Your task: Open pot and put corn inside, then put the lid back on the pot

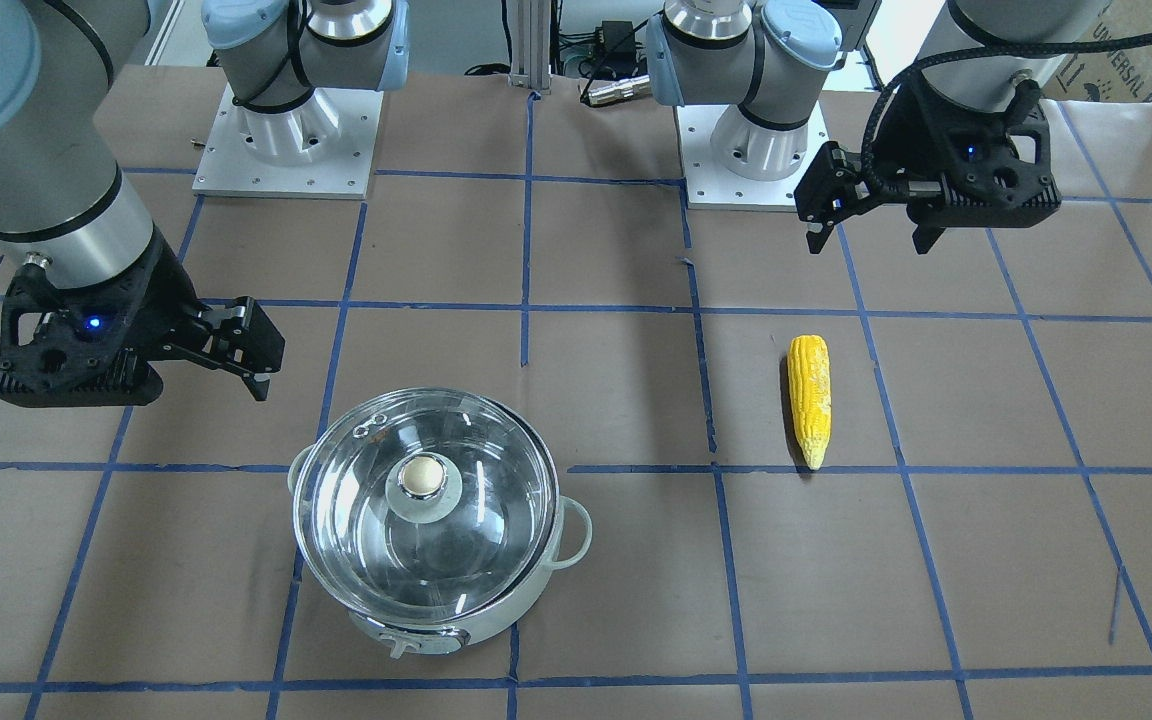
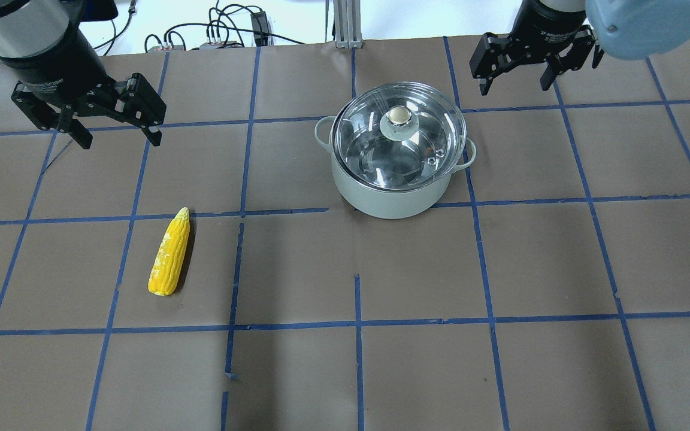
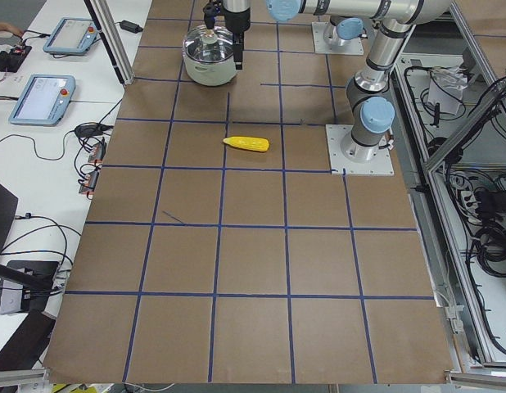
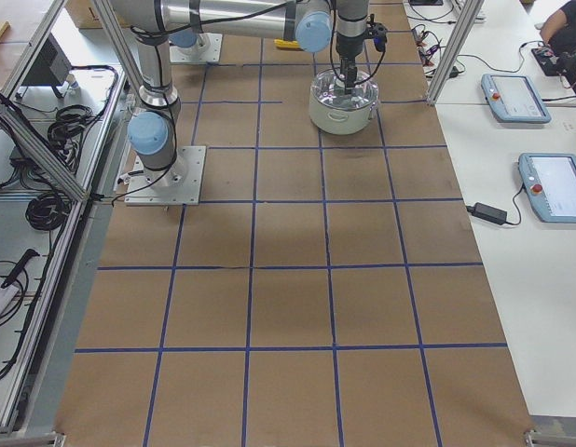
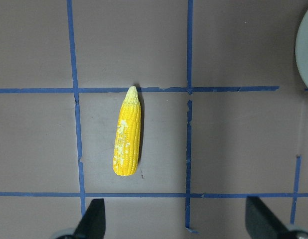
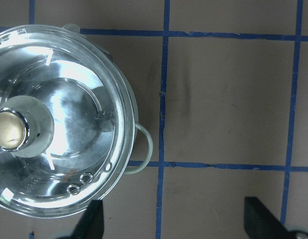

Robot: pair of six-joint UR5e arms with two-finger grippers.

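Observation:
The pot, mint-white with loop side handles, stands on the table with the glass lid on it and the beige knob at the centre. It also shows in the front view and the right wrist view. The yellow corn lies flat on the table, apart from the pot, and shows in the left wrist view. My left gripper is open and empty, high above the table roughly over the corn. My right gripper is open and empty, raised beside the pot's right side.
Brown paper with a blue tape grid covers the table. The two arm bases stand at the robot's edge. Cables lie past the far edge. Tablets sit on a side bench.

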